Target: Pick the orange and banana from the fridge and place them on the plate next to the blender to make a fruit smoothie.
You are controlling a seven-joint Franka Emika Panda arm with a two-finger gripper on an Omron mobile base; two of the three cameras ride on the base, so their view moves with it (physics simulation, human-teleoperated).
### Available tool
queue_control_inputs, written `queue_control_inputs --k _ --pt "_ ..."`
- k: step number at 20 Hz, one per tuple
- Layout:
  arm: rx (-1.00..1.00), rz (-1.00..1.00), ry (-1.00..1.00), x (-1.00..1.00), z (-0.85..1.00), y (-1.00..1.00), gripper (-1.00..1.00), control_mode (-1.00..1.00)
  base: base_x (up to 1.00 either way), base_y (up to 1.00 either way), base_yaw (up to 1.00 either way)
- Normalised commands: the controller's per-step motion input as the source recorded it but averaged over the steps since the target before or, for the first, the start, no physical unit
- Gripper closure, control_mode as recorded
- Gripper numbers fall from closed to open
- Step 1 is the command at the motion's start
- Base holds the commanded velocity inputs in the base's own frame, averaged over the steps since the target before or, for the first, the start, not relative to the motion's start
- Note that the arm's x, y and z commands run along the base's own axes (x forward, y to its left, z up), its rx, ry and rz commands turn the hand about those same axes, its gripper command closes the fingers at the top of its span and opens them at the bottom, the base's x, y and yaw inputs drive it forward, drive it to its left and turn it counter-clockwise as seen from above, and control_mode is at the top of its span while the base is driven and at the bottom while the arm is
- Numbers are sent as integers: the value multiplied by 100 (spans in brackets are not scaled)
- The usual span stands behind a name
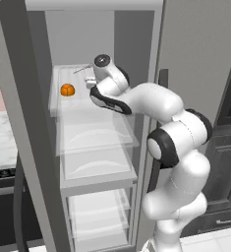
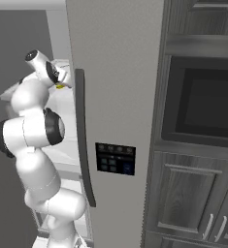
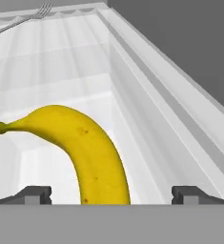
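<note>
The fridge (image 1: pixel 18 123) stands open, and my arm reaches onto its top glass shelf (image 1: pixel 72 106). The orange (image 1: pixel 67 89) sits at the left of that shelf, just left of my gripper (image 1: pixel 91 82). In the hand view the yellow banana (image 3: pixel 85 147) lies on the shelf directly ahead. Its near end runs down between my two dark fingertips (image 3: pixel 35 194), and its stem points left. My gripper (image 3: pixel 114 195) is open, the jaws wide on either side of the banana and not touching it. A sliver of the banana (image 2: pixel 60 86) shows below the hand. The plate and the blender are out of view.
A metal fork (image 3: pixel 44 8) lies at the back of the shelf. The shelf's raised side wall (image 3: pixel 147 81) runs along the right. The closed fridge door (image 2: pixel 115 97) with its dispenser panel (image 2: pixel 115 159) stands right of the arm, beside a dark oven cabinet (image 2: pixel 203 101).
</note>
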Motion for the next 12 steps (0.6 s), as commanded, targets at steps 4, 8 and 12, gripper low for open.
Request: queue_control_inputs --k 4,8,12 --pt "0 0 1 39 0 0 -100 -100 0 0 0" --pt "0 0 1 18 -30 -7 100 -100 0 0 0" --pt "2 0 -3 1 -46 -12 100 -100 0 0 0"
